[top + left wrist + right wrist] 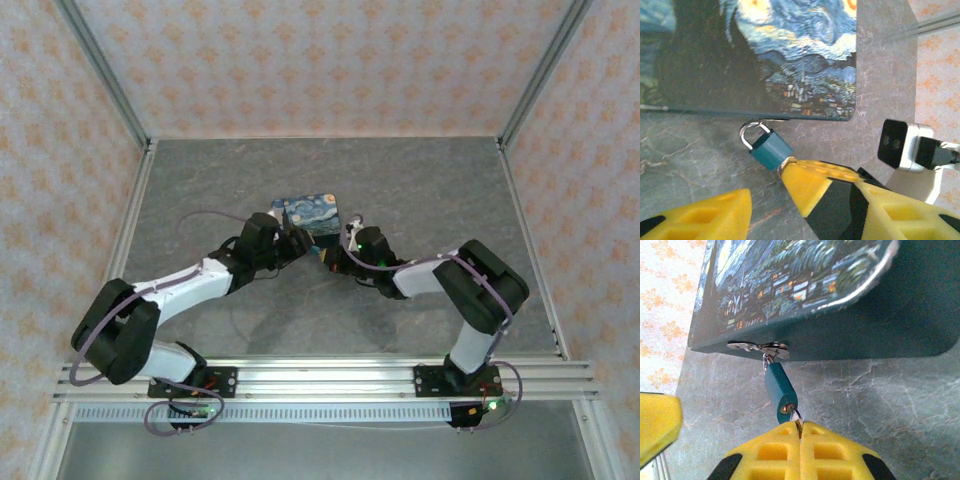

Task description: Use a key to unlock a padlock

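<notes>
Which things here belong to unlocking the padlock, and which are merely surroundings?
Part of the job: padlock; key, a silvery bit at its base; right gripper, jaws shut on the key; painted tin, whose hasp holds the padlock.
Merely surroundings: grey table; patterned walls; metal rail.

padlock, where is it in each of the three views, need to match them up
top external: padlock is tiny and hard to make out, just below the near edge of the tin.
left wrist: padlock left of centre, under the tin's edge.
right wrist: padlock at centre, hanging from the hasp on the tin.
shared landmark: the tin, painted blue and yellow.
</notes>
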Motion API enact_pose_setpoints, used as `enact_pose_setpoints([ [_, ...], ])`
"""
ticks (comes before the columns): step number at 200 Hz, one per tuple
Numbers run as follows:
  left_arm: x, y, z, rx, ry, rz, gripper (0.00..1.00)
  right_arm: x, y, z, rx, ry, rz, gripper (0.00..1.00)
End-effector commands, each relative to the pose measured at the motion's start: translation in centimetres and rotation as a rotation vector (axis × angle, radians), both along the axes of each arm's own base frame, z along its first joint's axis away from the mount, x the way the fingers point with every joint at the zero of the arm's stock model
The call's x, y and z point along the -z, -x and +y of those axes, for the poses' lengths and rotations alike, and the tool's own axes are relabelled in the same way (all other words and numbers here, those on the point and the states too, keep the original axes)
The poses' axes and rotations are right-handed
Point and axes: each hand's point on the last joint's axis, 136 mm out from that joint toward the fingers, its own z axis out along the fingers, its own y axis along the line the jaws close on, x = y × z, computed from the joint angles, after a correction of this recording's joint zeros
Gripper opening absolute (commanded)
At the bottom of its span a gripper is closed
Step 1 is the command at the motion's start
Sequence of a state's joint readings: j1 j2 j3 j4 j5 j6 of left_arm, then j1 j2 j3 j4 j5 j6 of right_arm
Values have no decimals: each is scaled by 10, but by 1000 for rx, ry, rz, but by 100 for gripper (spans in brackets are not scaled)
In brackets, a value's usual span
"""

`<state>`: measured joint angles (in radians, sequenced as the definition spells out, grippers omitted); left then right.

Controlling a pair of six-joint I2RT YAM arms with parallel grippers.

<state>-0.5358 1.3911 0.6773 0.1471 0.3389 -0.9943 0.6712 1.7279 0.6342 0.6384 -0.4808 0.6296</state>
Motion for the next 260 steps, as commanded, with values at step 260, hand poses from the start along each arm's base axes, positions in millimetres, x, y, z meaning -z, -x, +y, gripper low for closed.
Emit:
enact_pose_setpoints([
  [260,44,-13,-4,-183,229,60,34,-46,10,41,123,-244,139,0],
])
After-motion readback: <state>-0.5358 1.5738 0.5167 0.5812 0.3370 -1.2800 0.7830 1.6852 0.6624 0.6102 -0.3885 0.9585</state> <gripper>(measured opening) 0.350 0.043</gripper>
